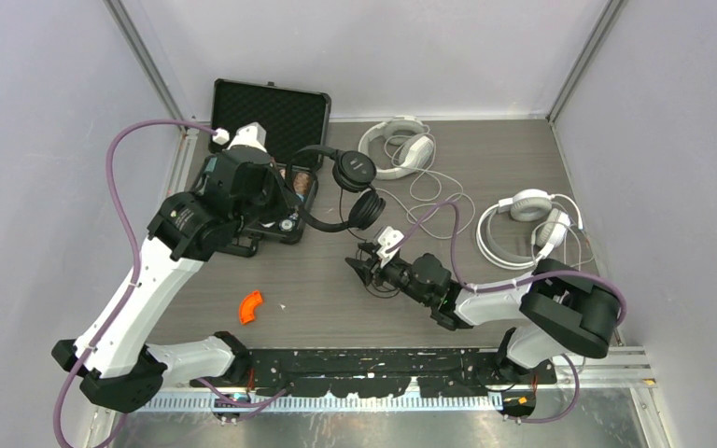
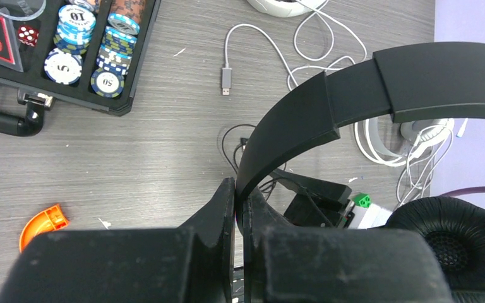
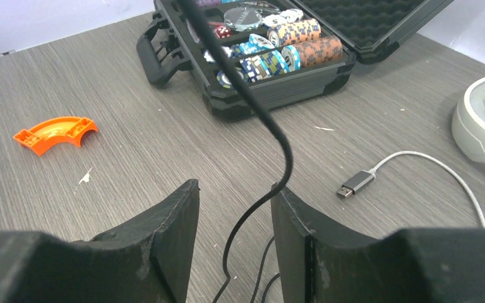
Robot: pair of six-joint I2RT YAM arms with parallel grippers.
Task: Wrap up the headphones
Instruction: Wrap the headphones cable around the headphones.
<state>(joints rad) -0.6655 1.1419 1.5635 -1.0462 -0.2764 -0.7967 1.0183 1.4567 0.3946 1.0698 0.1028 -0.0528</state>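
Your left hand (image 2: 239, 190) pinches the black headphones' (image 2: 417, 79) band; your right hand (image 3: 233, 202) gapes around the cord (image 3: 253, 101). Three walls (image 1: 37, 93) hem the table (image 1: 336, 313); chips (image 2: 63, 66) read 10, 50.

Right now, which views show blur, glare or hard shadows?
Top external: even, soft light, no glare, only faint shadows. Left wrist: the left gripper looks soft near the lens, the black headphones and poker chips sharp. Right wrist: the right gripper soft, the table grain crisp.

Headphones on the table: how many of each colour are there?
Black headphones: 1
White headphones: 2
Total: 3
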